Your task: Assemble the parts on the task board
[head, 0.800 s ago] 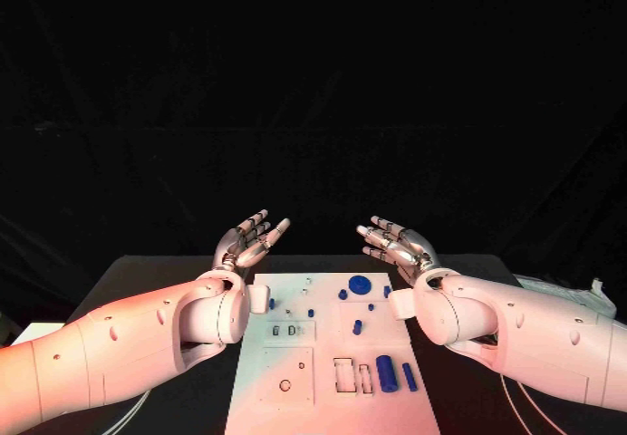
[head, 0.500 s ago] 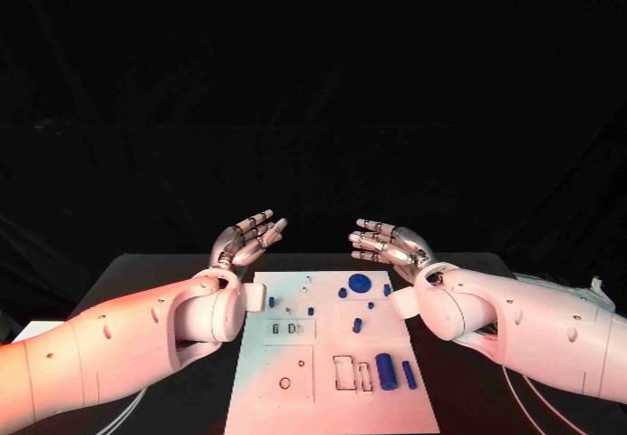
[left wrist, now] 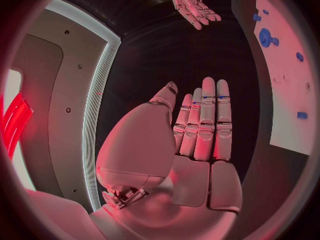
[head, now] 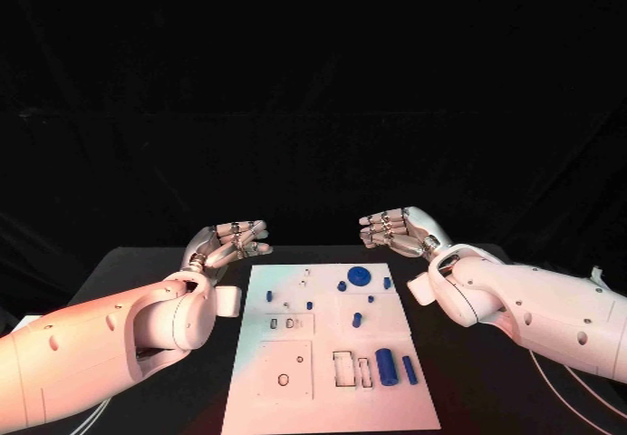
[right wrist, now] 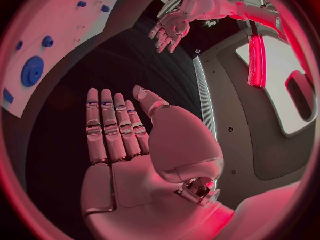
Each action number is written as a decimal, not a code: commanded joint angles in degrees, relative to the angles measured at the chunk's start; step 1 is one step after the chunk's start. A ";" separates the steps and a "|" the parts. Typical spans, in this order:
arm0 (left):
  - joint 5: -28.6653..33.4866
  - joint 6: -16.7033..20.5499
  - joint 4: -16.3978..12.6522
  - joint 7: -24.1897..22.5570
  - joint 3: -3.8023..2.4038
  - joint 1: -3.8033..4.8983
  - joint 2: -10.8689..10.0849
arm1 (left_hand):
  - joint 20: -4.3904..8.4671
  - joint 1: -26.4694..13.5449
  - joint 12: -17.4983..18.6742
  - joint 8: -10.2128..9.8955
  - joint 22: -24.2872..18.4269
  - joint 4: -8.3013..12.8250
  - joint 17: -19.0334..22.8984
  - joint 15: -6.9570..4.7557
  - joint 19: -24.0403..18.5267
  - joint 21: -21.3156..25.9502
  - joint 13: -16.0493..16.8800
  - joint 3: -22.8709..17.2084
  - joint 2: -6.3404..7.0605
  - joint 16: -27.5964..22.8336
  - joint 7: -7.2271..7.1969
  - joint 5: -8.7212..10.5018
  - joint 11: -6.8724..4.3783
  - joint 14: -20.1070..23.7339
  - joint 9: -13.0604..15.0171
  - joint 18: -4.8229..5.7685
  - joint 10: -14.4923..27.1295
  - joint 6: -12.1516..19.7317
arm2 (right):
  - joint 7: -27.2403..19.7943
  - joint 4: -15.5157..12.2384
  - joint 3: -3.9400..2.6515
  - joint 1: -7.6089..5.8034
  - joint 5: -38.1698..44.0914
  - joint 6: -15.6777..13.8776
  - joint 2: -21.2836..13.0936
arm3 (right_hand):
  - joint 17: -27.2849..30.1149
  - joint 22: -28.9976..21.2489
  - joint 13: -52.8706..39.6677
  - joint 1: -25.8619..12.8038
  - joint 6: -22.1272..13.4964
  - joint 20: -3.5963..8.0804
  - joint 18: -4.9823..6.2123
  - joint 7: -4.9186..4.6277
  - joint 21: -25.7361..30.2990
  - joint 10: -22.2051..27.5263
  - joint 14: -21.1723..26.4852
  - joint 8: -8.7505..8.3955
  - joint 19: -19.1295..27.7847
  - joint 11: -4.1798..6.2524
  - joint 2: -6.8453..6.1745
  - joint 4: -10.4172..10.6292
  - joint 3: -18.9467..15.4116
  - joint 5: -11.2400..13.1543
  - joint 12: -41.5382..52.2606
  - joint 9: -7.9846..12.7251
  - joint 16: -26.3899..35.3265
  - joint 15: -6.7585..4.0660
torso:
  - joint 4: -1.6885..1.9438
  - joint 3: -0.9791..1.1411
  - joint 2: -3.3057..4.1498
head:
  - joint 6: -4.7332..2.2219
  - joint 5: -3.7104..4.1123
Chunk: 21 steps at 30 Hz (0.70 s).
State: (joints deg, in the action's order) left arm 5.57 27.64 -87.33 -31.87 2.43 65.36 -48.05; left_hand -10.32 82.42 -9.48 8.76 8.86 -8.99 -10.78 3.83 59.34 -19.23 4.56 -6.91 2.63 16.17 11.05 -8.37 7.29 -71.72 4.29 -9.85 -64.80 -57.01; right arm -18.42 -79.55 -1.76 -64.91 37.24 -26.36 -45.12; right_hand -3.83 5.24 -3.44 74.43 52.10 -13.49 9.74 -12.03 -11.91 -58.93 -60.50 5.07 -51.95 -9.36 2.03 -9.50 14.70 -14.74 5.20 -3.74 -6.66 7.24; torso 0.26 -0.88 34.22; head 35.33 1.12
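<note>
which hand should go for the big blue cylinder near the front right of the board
Probably the right hand: the blue cylinder lies on the task board's right side, nearer that arm. Both hands, left hand included, hold nothing.

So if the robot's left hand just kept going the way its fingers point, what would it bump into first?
Probably the right hand. In the left wrist view the left hand has fingers pointing across black cloth beyond the table's edge toward it, with the task board off to the side. Depth is hard to judge, so it might pass by.
</note>
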 commanded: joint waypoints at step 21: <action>-1.25 -8.71 -14.19 3.89 -0.81 1.29 -7.78 | 2.99 -8.28 -0.15 -1.86 2.52 -1.60 -14.87 -2.73 7.39 -5.83 4.36 8.67 -0.03 11.79 -1.77 0.08 -2.19 -6.27 0.39 -0.47 -6.17 -2.89 | 21.11 -1.83 -0.59 -5.95 54.42 14.36 -0.91 | -17.24 7.37 -2.27 -0.10 13.02 10.13 0.61 5.31 -17.00 -18.39 -26.32 -1.25 -23.86 7.04 -7.02 3.77 1.53 5.32 -1.53 -0.44 -22.77 -8.88 | 3.33 0.90 8.22 | -1.90 3.87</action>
State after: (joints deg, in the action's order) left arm 4.43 20.93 -100.88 -28.24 1.70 66.47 -55.69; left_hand -7.44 74.11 -9.55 7.04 11.29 -10.53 -25.32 1.04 66.44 -24.90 8.83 1.51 3.08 27.62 9.41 -8.10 5.11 -78.34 4.64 -9.83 -71.16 -60.28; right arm -1.28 -81.27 -2.32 -70.71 83.04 -16.01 -46.16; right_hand -20.39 12.35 -5.77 73.83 64.77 -3.27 9.74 -6.87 -28.46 -77.78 -84.05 4.18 -75.45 -2.34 -5.06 -5.91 16.14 -9.58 3.83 -4.23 -28.41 -1.23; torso 3.02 -0.05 41.34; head 33.64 4.62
